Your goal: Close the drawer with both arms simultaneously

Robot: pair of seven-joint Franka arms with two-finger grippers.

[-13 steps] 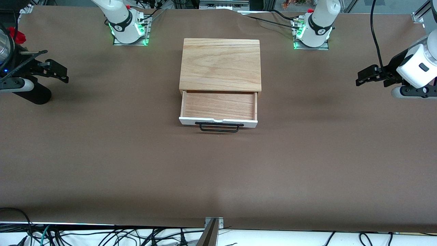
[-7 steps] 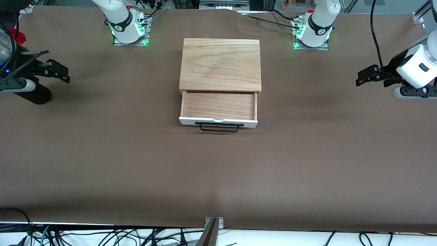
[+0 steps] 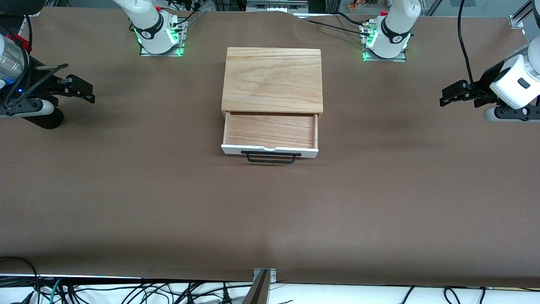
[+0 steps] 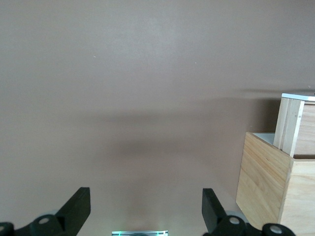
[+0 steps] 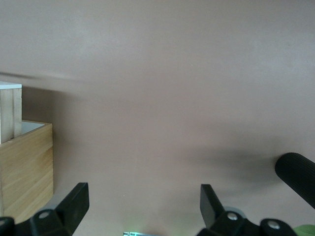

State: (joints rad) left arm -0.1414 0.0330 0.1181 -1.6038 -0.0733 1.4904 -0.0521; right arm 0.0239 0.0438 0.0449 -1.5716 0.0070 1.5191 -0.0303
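Note:
The drawer [image 3: 270, 131] stands pulled out of the small wooden box [image 3: 272, 80] at mid-table, its white front panel and black bar handle [image 3: 271, 158] facing the front camera; the tray is empty. My left gripper [image 3: 445, 97] hangs open and empty over the table toward the left arm's end, well apart from the drawer. My right gripper [image 3: 86, 93] is open and empty over the right arm's end. The left wrist view shows its open gripper [image 4: 146, 209] and the box's side [image 4: 275, 187]. The right wrist view shows its open gripper [image 5: 144, 205] and the box's side [image 5: 24, 167].
Both arm bases [image 3: 158, 36] [image 3: 384, 40] stand beside the box at the robots' edge. A black ribbed cylinder [image 3: 42, 118] sits under the right wrist and shows in the right wrist view [image 5: 298, 177]. Brown table cover [image 3: 270, 211] spreads around the box.
My right gripper has moved slightly toward the box. The left arm and the drawer have not moved.

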